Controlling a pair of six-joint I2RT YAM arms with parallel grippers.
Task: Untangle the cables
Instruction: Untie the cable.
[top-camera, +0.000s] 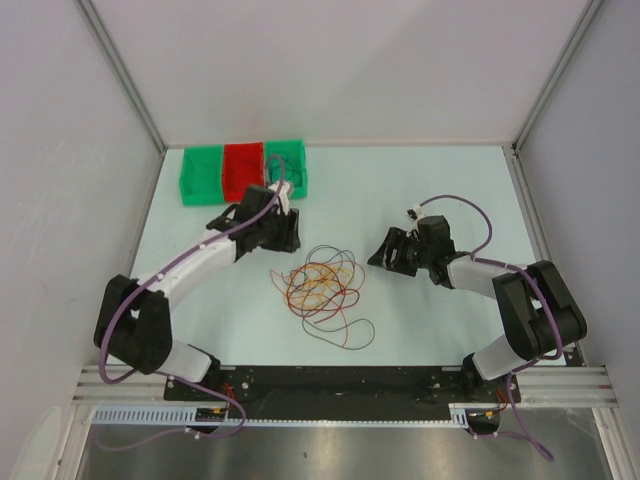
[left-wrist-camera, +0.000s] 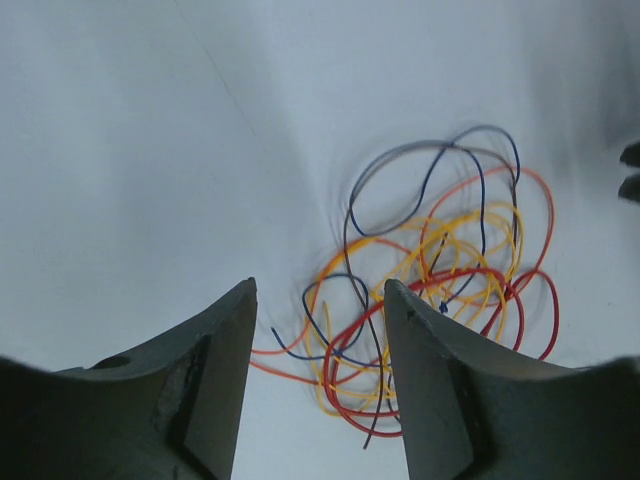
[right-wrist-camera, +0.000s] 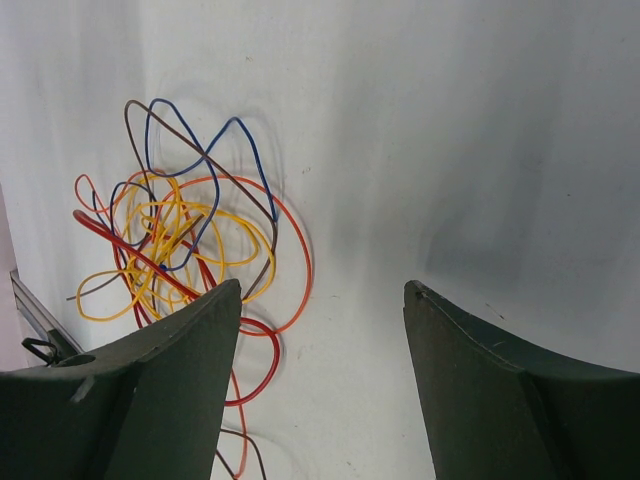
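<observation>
Red, orange, yellow, blue thin looped cables (top-camera: 322, 285) dead ahead of half-open left gripper (left-wrist-camera: 318, 290), off-axis from gaping right gripper (right-wrist-camera: 320, 290).

Top view looks down; both wrist views closely share the cables (top-camera: 320, 283).

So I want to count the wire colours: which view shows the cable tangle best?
Right wrist: the cables lie close and sharp, colours distinct. Left wrist shows them close but slightly blurred. Top external shows the whole tangle, but small.
</observation>
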